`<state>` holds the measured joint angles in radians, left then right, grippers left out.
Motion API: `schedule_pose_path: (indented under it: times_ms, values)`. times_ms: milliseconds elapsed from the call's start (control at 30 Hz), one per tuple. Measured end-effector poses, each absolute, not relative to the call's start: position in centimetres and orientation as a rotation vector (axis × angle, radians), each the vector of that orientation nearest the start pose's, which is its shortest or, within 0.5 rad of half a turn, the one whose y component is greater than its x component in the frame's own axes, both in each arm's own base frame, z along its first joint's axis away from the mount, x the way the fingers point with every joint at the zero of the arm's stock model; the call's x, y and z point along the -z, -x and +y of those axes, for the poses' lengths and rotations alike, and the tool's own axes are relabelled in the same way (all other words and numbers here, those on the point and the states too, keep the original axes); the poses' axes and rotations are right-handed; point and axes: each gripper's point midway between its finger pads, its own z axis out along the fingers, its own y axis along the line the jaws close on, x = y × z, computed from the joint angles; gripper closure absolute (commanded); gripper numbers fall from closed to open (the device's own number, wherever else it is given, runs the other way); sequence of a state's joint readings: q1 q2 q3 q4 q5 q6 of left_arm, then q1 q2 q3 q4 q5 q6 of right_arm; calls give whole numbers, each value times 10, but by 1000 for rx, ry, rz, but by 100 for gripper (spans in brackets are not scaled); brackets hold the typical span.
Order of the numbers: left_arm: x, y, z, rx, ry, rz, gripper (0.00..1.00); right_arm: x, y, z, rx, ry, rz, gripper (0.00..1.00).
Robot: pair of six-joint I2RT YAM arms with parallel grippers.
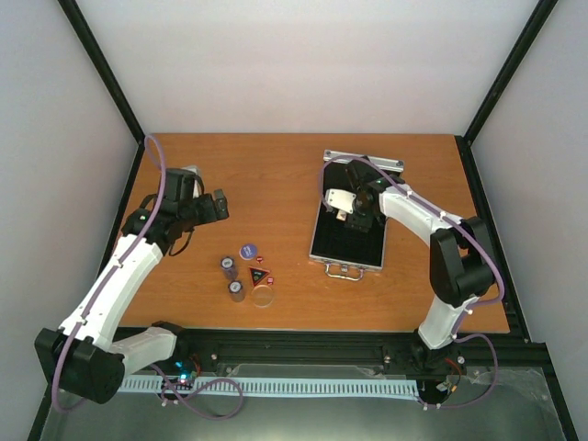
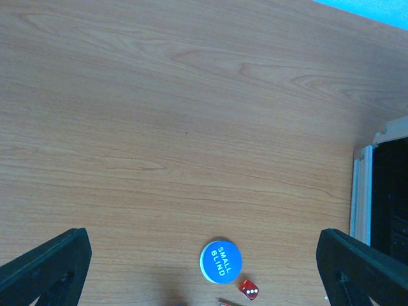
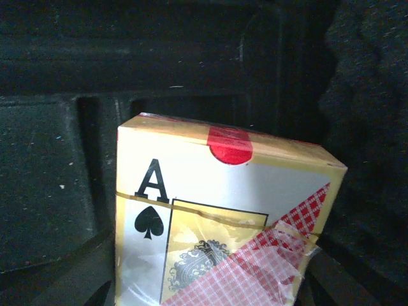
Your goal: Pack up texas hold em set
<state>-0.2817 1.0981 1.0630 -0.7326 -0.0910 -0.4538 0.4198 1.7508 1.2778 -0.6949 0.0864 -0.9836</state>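
Case (image 1: 347, 246) sits open, right of the loose pieces. Right gripper (image 1: 344, 209) clamps the card box (image 3: 217, 223) low over the black lining, probably lining up its slot. Left gripper (image 1: 219, 204) hovers spread wide near the blue token (image 2: 220, 260), ready to collect.

We look steeply down in the top external view, from above and behind at the 6 o'clock side, taking in the whole table (image 1: 276, 175). Our left wrist camera hangs at middling height over the wood, with the blue token (image 2: 220, 260) at 6 o'clock and the case (image 2: 359, 191) rim at 3 o'clock, both shared with the overhead view. Our right wrist camera sits very close inside the case, the card box (image 3: 223, 217) filling its frame.
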Motion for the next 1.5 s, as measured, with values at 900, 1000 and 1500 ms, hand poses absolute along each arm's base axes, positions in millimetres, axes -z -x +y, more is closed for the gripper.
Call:
schedule_pose_path:
  times_ms: [900,1000,1500]
  values:
    - [-201,-336,-75,225,335,2370,0,-77,-400,157,245,1800,2072,63]
    - [-202,-337,-75,227,335,2365,0,-75,-401,157,254,1793,2078,60]
    - [-198,-340,-76,223,334,2373,0,-69,-407,155,275,1765,2103,0]
